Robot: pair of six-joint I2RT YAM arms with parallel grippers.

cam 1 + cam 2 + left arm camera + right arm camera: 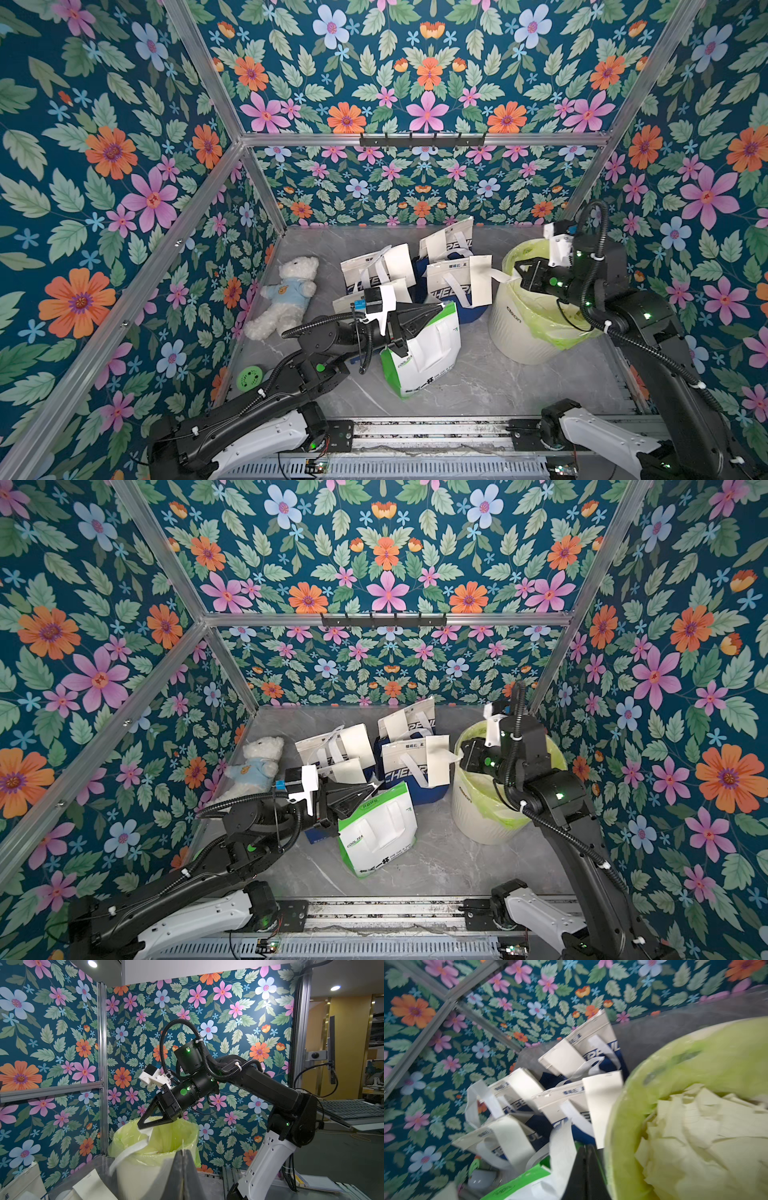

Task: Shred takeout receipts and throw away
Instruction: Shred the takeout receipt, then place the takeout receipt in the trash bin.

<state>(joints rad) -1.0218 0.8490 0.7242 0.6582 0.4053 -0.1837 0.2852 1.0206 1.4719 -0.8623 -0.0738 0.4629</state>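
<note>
Closest to my base, my left jaws are pressed shut in the air above the green-and-white bag (419, 365), which stands on the desk (478, 386). Beyond perhaps a white sliver at the tips, too thin to be sure of, I make out nothing held. Just behind stand the white-and-blue bags (451, 294), and against their faces lie the takeout receipts (482, 282) not yet torn. These are plain white sheets, one on the bag just beside the bin and others on the bags further back. To my right is the bin (515, 328), lined in yellow-green plastic, with crumpled torn paper (695, 1136) inside. My right jaws are closed over its rim on the bags' side, pinching a strip (128, 1153) of receipt that droops down the outside of the rim. I judge this paper very light, thin and limp: it will flop, cling to the liner and tear at the least pull. A sheet is best pinched flat at a free corner or edge, clear of the bags' white strap handles. For tearing, both jaws should sit close together on one edge. The drooping strip looks likely to slide down outside unless it hangs over the opening when let go. Furthest off, a teddy bear (286, 291) lies by the left wall.
</note>
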